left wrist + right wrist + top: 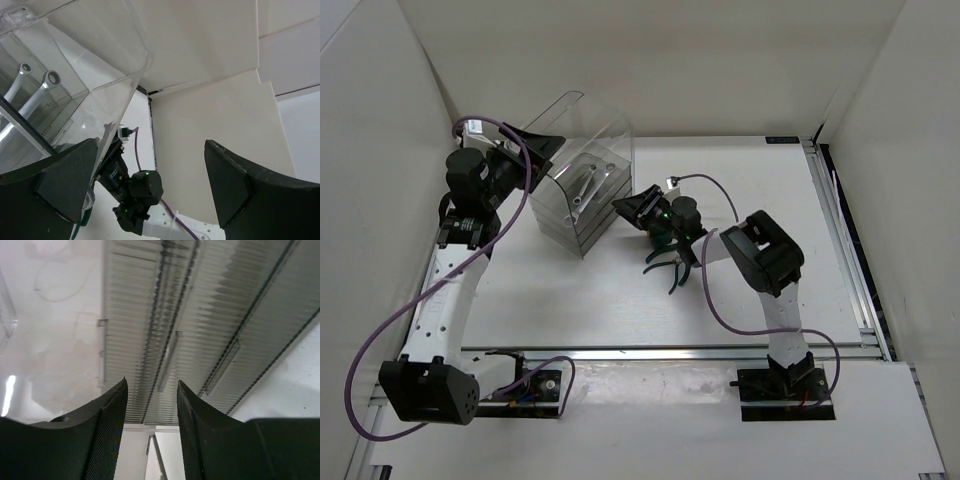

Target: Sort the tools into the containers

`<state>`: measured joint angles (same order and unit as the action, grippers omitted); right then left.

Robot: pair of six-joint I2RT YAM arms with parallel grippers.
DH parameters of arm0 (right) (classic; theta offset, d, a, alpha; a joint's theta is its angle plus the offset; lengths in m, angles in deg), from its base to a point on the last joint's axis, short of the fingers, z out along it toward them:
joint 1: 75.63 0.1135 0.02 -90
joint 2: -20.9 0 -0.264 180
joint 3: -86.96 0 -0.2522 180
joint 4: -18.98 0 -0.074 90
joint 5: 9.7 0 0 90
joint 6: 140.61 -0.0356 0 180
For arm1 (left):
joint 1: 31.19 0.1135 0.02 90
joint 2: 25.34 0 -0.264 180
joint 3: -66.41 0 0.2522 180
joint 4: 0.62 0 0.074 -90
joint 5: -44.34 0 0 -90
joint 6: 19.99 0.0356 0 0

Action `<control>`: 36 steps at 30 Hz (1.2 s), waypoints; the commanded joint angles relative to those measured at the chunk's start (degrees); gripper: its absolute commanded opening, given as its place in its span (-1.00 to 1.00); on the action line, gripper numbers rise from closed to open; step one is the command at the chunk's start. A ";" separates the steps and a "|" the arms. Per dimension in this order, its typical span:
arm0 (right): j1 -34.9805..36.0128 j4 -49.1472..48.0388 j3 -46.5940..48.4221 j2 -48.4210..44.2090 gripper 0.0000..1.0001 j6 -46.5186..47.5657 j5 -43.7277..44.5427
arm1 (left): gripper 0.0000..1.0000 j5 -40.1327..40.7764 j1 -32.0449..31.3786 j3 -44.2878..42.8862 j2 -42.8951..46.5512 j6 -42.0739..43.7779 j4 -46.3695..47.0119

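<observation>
Facing the clear cabinet (605, 140) from two sides, both arms hover at its edges. Left pincer (542, 145): at the rear left of the see-through shell (100, 55), jaws spread wide, nothing between them. Right pincer (152, 382): close against the ribbed drawer fronts (200, 315) on the cabinet's right side, fingers (112, 420) parted with an empty gap, gripping nothing. Two silver wrenches (588, 186) lie side by side in the top drawer, ring ends visible through the shell in the left wrist view. Pliers (672, 268) with dark green handles lie on the bench (620, 310) under the right arm's wrist, near the cabinet but apart from it.
</observation>
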<state>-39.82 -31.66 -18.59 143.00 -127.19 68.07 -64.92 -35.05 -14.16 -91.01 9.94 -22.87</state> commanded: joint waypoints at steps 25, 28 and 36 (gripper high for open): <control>2.16 -2.57 9.10 7.98 -0.74 -2.52 1.33 | 0.98 -4.99 0.08 6.07 1.86 -3.47 4.62; 1.81 -2.75 9.45 7.80 -0.82 -2.88 1.33 | 0.98 -5.34 0.08 6.25 1.86 -3.56 4.62; 1.63 -3.10 10.77 9.03 -0.53 -3.93 1.24 | 0.98 -5.69 0.08 6.51 2.04 -3.65 4.62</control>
<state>-38.13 -30.94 -10.33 150.89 -130.71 67.99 -70.93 -35.11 -8.84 -89.59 5.48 -16.08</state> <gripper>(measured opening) 0.227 0.990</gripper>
